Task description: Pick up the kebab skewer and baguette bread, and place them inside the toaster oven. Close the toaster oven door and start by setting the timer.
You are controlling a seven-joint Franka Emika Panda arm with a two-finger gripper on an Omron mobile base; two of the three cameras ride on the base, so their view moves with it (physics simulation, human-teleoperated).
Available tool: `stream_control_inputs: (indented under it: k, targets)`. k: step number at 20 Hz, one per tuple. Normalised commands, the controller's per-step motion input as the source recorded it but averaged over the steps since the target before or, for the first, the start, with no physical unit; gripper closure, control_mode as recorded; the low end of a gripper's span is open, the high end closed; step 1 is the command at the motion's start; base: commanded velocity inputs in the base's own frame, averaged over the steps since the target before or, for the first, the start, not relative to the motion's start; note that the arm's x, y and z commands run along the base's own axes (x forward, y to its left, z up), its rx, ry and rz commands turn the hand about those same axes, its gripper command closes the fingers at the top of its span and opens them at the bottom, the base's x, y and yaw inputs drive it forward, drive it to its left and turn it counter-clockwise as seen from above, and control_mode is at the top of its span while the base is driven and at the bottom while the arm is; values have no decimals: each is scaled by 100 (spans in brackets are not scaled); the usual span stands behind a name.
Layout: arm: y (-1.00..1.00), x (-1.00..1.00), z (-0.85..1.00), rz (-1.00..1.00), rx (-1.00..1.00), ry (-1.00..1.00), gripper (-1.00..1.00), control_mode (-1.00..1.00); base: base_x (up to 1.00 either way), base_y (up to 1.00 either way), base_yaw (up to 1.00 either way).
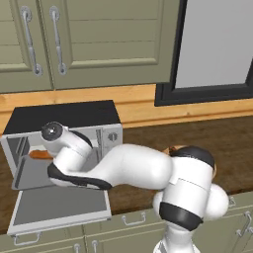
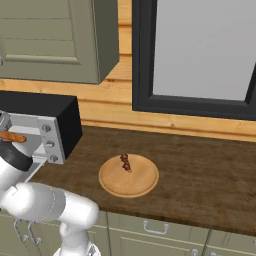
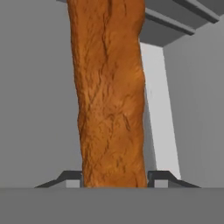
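The baguette bread [image 3: 111, 96] is a long orange-brown loaf running up the hand view, and my gripper [image 3: 114, 177] is shut on its near end, with a dark fingertip [image 3: 72, 177] on either side. The loaf is inside the toaster oven [image 1: 64, 112], over its grey inner tray, and it shows as an orange strip in the opening [image 1: 40, 154] [image 2: 11, 136]. The toaster oven door [image 1: 59, 205] hangs open, flat in front of the oven. The kebab skewer [image 2: 125, 162] lies on a round wooden plate [image 2: 129, 182] to the right of the oven.
Wall cabinets [image 1: 74, 39] hang above the oven. A dark-framed window [image 2: 200, 50] sits behind the brown counter [image 2: 200, 170]. My white arm [image 1: 133, 170] reaches left across the open door. The oven's knobs [image 1: 112, 137] are on its right side.
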Motion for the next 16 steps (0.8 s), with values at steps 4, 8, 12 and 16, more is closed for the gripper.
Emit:
stream_control_inputs:
  k: [4,8,12,16]
  targets:
    - [36,33,-23,0,0,0,100,-100,0,0,0]
    - [21,23,-26,0,0,-5,100,-100,0,0,0]
    - [3,15,-8,0,0,-5,100,-100,0,0,0]
    - [1,9,0,0,0,-2,-100,-100,0,0,0]
